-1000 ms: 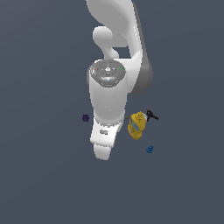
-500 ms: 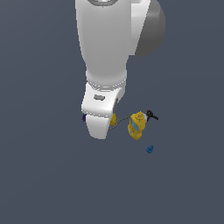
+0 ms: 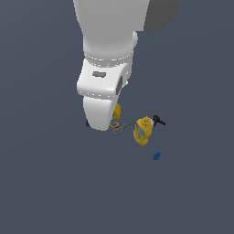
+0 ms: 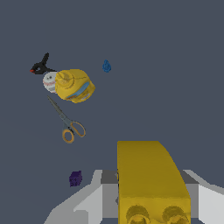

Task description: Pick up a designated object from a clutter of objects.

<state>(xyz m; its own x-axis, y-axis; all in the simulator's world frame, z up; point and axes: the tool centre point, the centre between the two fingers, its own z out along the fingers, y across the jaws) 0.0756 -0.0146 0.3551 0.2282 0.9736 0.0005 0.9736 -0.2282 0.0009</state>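
I see the yellow block (image 4: 151,183) large in my wrist view, sitting between the gripper's (image 4: 148,199) grey fingers (image 4: 94,203), which look closed against its sides. In the exterior view only a sliver of the block (image 3: 117,111) shows behind the white arm (image 3: 107,87), above the grey surface (image 3: 45,183). Nearby lie the tan-handled scissors (image 4: 66,121), then the yellow bottle (image 4: 74,85) with the black piece (image 4: 41,66) beside it, the blue piece (image 4: 106,66) apart, and the purple piece (image 4: 75,178).

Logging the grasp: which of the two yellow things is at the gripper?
The yellow block, plain with round studs, sits right at the gripper. The yellow bottle with the blue label lies apart beside the scissors.
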